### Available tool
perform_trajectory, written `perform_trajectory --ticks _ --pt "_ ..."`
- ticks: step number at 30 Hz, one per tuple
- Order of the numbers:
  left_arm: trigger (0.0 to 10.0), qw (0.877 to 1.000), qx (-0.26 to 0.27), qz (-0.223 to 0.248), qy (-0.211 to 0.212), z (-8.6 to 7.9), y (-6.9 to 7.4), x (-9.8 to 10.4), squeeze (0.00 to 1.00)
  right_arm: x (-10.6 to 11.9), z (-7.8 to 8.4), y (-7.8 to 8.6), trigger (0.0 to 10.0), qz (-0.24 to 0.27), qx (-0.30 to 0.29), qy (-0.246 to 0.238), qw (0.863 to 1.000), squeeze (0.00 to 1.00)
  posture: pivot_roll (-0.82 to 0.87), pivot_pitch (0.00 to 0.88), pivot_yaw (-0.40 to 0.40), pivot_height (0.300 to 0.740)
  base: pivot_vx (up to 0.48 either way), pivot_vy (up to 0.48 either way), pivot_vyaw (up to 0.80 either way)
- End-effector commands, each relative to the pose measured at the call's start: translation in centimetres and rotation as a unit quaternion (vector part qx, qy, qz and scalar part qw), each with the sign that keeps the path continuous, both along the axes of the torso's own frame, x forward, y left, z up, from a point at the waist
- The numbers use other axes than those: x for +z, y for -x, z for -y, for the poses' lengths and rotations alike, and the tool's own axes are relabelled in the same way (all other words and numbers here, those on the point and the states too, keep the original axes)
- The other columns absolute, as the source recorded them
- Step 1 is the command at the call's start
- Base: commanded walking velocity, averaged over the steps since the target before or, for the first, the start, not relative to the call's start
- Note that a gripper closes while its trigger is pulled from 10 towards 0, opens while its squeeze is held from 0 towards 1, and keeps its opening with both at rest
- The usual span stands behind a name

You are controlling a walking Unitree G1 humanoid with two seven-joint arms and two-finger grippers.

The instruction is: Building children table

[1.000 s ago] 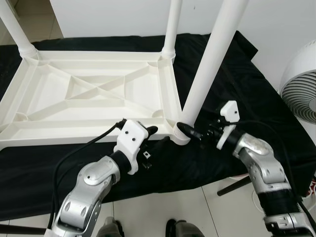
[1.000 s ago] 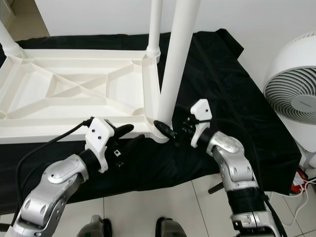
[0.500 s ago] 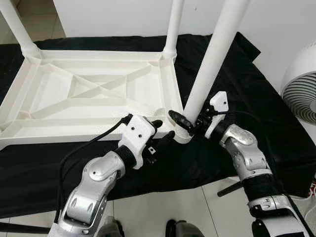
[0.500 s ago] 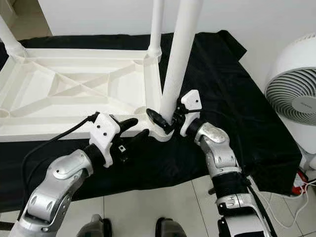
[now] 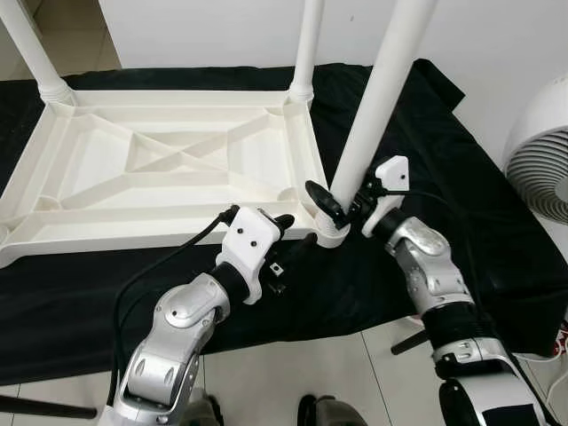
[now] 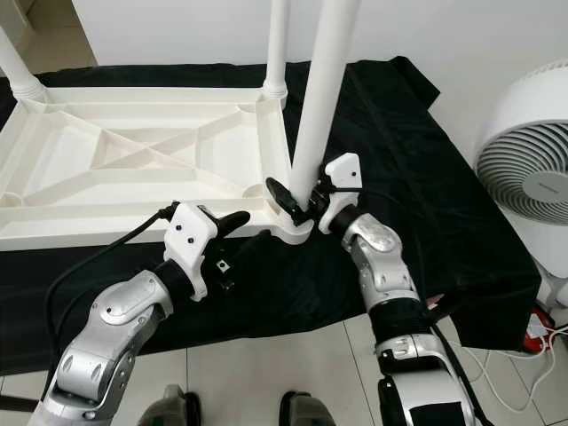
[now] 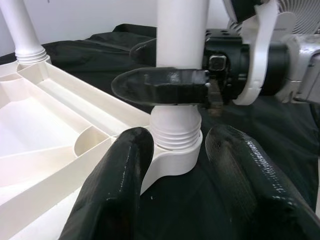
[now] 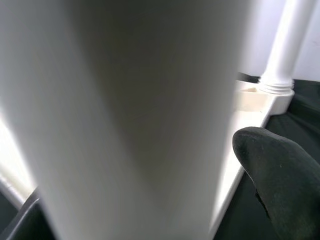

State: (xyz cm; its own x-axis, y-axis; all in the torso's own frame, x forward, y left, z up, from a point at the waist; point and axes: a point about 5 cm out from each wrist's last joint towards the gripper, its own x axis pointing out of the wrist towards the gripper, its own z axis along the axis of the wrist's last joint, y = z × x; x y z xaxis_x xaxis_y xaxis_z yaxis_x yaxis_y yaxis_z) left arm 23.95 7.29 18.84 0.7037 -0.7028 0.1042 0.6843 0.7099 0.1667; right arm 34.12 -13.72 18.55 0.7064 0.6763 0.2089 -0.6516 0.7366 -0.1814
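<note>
Right claw (image 5: 340, 206) clamps the white table leg (image 5: 380, 98) just above its threaded base, one black finger (image 7: 160, 86) crossing the front of the tube. That leg stands in the corner socket (image 7: 172, 157) of the upturned white tabletop (image 5: 169, 169), apparently not fully seated. Left claw (image 5: 288, 235) sits spread apart at the same corner, gripping nothing. Everything rests on a black cloth (image 5: 426, 151); a white fan (image 6: 532, 169) stands nearby.

A black cloth (image 5: 497, 240) lies spread over a table on the pale tiled floor (image 5: 293, 382), rumpled along its edges. At the right stands a white fan (image 6: 528, 169) with a round grille, against a white wall (image 6: 461, 44). White cables (image 6: 541, 342) trail beneath it.
</note>
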Motion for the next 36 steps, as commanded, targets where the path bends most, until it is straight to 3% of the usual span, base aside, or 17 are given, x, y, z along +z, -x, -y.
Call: perform_trajectory --ticks 1,3,11,17,18,19,20,21,22,23,24,30,33,36 --pt "10.0 0.997 0.070 -0.002 0.011 -0.5 -0.4 -0.3 0.00 -0.5 0.0 0.3 10.0 -0.008 0.011 0.008 1.000 0.00 0.00 0.131 -0.023 0.740 0.000 0.000 0.00" --pt "10.0 0.998 0.061 -0.006 0.012 -0.4 -0.3 -0.4 0.00 -1.0 0.0 1.0 10.0 -0.014 0.035 0.029 0.999 0.00 -0.01 0.135 -0.019 0.740 0.000 0.000 0.00" --pt "10.0 0.999 0.040 -0.022 -0.016 -1.3 0.7 -2.0 0.00 -1.4 1.2 1.7 10.0 -0.012 0.039 0.046 0.998 0.00 -0.02 0.134 -0.009 0.740 0.000 0.000 0.00" --pt "10.0 0.999 0.039 -0.019 -0.005 -1.7 0.8 -2.2 0.00 -1.2 1.6 1.6 10.0 -0.007 0.035 0.050 0.998 0.00 -0.02 0.131 -0.010 0.740 0.000 0.000 0.00" --pt "10.0 0.999 0.038 -0.019 -0.002 -1.7 0.8 -2.2 0.00 -1.1 1.7 1.6 8.9 -0.005 0.036 0.051 0.998 0.00 -0.02 0.131 -0.010 0.740 0.000 0.000 0.00" --pt "10.0 0.999 0.038 -0.019 -0.002 -1.7 0.8 -2.2 0.00 -1.1 1.7 1.6 8.9 -0.005 0.036 0.051 0.998 0.00 -0.02 0.131 -0.010 0.740 0.000 0.000 0.00" --pt "10.0 0.999 0.036 -0.015 -0.001 -1.6 0.8 -2.1 0.00 -1.0 1.7 1.5 4.3 -0.004 0.039 0.052 0.998 0.00 -0.02 0.131 -0.010 0.740 0.000 0.000 0.00" --pt "10.0 0.999 0.037 -0.013 0.000 -1.6 0.8 -2.1 0.00 -0.9 1.7 1.5 3.3 -0.003 0.041 0.053 0.998 0.00 -0.02 0.131 -0.010 0.740 0.000 0.000 0.00" --pt "10.0 0.999 0.038 -0.014 0.000 -1.5 0.8 -2.2 0.00 -0.8 1.7 1.5 1.3 -0.003 0.041 0.054 0.998 0.00 -0.02 0.131 -0.010 0.740 0.000 0.000 0.00" --pt "10.0 0.999 0.038 -0.014 0.000 -1.5 0.8 -2.2 0.00 -0.8 1.7 1.5 1.3 -0.003 0.041 0.054 0.998 0.00 -0.02 0.131 -0.010 0.740 0.000 0.000 0.00" --pt "10.0 0.999 0.042 -0.010 -0.005 -1.5 0.8 -2.3 0.00 -0.8 1.7 1.5 0.0 -0.008 0.042 0.054 0.998 0.00 -0.02 0.131 -0.010 0.740 0.000 0.000 0.00" --pt "10.0 0.999 0.050 -0.005 -0.006 -1.4 0.8 -2.2 0.00 -1.2 1.8 1.7 0.0 -0.020 0.027 0.047 0.998 0.00 0.00 0.130 -0.027 0.740 0.000 0.000 0.00" --pt "10.0 0.998 0.056 -0.003 -0.010 -1.3 0.7 -2.3 0.00 -1.5 1.6 1.7 0.0 -0.027 0.000 0.047 0.999 0.00 0.00 0.128 -0.031 0.740 0.000 0.000 0.00" --pt "10.0 0.998 0.055 -0.002 -0.008 -1.1 0.6 -2.3 0.00 -2.5 1.0 2.0 0.0 -0.051 -0.065 0.041 0.996 0.00 -0.01 0.122 -0.031 0.740 0.000 0.000 0.00"
